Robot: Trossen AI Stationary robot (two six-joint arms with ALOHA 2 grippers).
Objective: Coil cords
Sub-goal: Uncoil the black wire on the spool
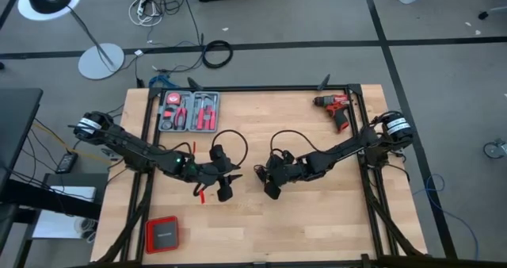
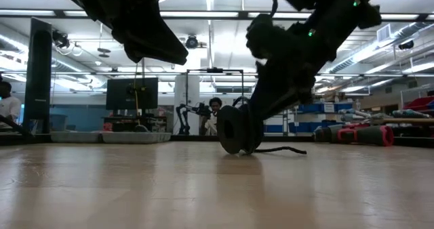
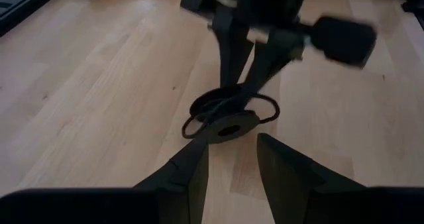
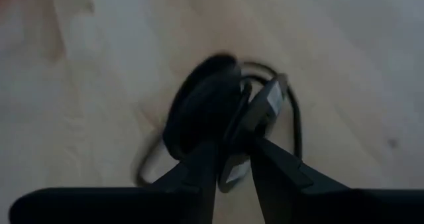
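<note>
The thin black cord [image 3: 262, 110] runs in loose loops round a black round disc [image 2: 237, 129] with a hole in its middle. My right gripper [image 1: 269, 185] is near the table's middle and is shut on this bundle; it also shows in the right wrist view [image 4: 232, 151]. My left gripper [image 1: 224, 182] is open and empty, a short way to the left of the disc. Its fingers [image 3: 192, 177] point at the disc without touching it. My right gripper pinches the disc and the cord loops beside it at their upper edge [image 4: 228, 128] between its two fingers. The fingers slant down from above. The disc stands on its rim on the table [image 2: 237, 152]. The cord's free tail [image 2: 278, 150] lies slack on the wood.
A red drill [image 1: 337, 109] lies at the far right. A tray of red-handled tools [image 1: 188, 111] stands at the far left. Small red strips sit on my left arm behind its gripper. A red-rimmed box [image 1: 162, 235] sits near the front left. People show in the room behind.
</note>
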